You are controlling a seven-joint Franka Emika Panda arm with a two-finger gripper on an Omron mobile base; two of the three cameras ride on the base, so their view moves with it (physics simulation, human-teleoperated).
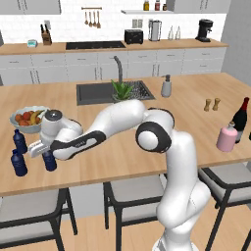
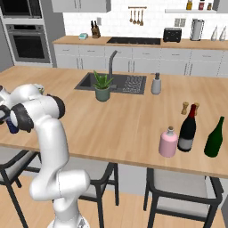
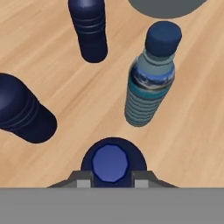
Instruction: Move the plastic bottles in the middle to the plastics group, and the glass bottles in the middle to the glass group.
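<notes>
Three navy bottles sit at the left end of the counter (image 1: 147, 147) in the left base view: two of the plastics grp, one (image 1: 19, 141) farther back just below the fruit bowl (image 1: 28, 119), one (image 1: 18, 163) nearer the front edge, & a third navy bottle (image 1: 49, 161) just right of them under the hand. Gripper (image 3: 112, 180) is open around that third bottle's neck/cap; in the hand view its blue cap sits between the two fingertips (image 3: 83, 180), bottle upright on the wood. Same view also shows the slim teal bottle (image 3: 151, 83) w/ dark cap standing close by, apart from the third one, plus the two grp bottles (image 3: 89, 28) & (image 3: 24, 111), all separate, none touching. Arm reaches low & far left across the counter; in the right base view the hand is at the left edge, bottle (image 2: 12, 125) partly hidden behind the wrist. Far right end: pink bottle (image 1: 227, 138) stands just beside the dark wine bottle (image 1: 240, 117), red neck; can't tell if they touch. Right base view gives the same pair, pink (image 2: 168, 142) left of wine (image 2: 187, 130), w/ a green bottle (image 2: 214, 138) further right. Sink (image 1: 98, 93), potted plant (image 1: 121, 90) & soap dispenser (image 1: 166, 87) sit mid-counter on the far side; salt & pepper (image 1: 212, 104) behind the wine.
</notes>
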